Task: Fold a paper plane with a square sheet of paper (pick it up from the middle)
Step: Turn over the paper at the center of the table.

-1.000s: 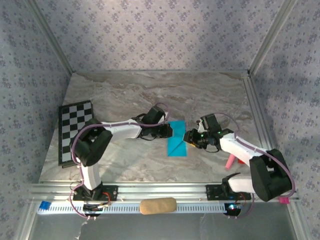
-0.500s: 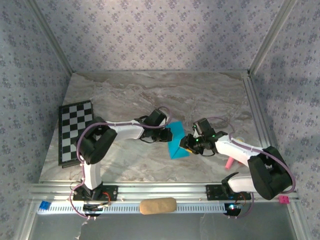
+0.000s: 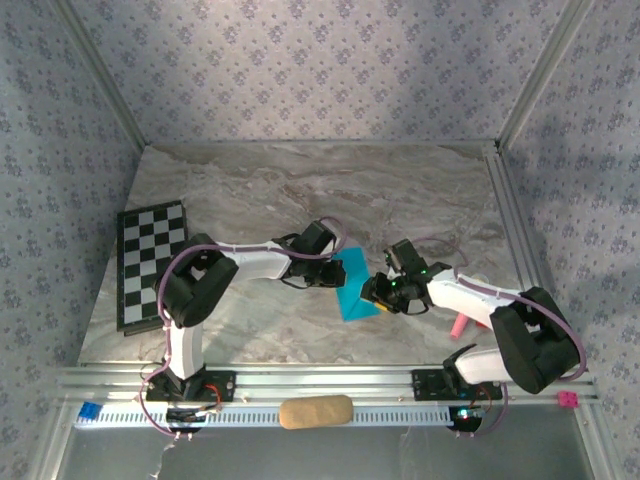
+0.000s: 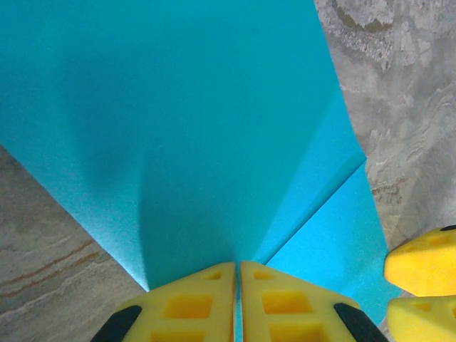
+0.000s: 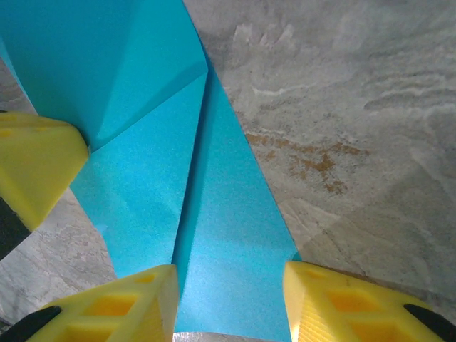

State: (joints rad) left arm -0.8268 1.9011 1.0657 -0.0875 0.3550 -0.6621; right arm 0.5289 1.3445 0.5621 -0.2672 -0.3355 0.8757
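The creased turquoise paper sheet lies on the marble table, mid-table between the two arms. The left gripper is pinched tight on the sheet's edge. The right gripper stands spread wide, its yellow fingers straddling the sheet's other end.

One blue paper, two grippers: left gripper, right gripper, one checkered board, one pink stick, one tan block, one table.
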